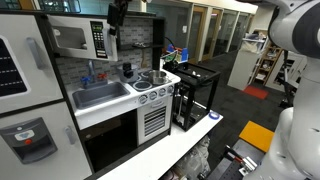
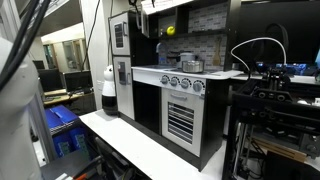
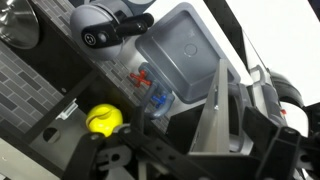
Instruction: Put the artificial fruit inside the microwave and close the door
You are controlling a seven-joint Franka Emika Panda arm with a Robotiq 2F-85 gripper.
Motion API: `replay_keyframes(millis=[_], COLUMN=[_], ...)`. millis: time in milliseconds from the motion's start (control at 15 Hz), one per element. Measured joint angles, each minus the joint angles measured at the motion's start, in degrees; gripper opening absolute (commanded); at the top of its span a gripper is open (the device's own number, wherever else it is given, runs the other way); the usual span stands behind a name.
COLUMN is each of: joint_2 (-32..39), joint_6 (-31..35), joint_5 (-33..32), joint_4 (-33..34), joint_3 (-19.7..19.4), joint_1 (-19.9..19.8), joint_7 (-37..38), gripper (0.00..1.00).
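The artificial fruit [image 3: 104, 120], lower left in the wrist view, looks light, smooth and apt to roll; grip across its middle. The tool [image 1: 117, 12] hangs released, holding nothing.

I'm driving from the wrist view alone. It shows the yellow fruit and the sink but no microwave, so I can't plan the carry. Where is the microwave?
Observer: In an exterior view the microwave is mounted up above the sink counter. The end effector hangs just beside its button panel.
Operator: Anything on the stove?
Observer: Yes, pots stand on the burners next to the sink.
Operator: How high does the fruit sit?
Observer: In an exterior view the artificial fruit is at about the microwave's height, well above the stove knobs.
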Motion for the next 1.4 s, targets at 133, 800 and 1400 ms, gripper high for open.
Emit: replay_keyframes(millis=[133, 800, 1400], joint_2=[-0.16, -1.93, -6.57], joint_6=[0.08, 0.46, -10.65], joint_5=[-0.61, -2.44, 16.65], joint_4=[-1.33, -6.14, -1.51], joint_3=[-0.88, -3.49, -3.32], joint_1=[-0.54, -1.51, -1.13], joint_7=[-0.12, -1.19, -8.94], gripper=[1.0, 1.0, 1.0])
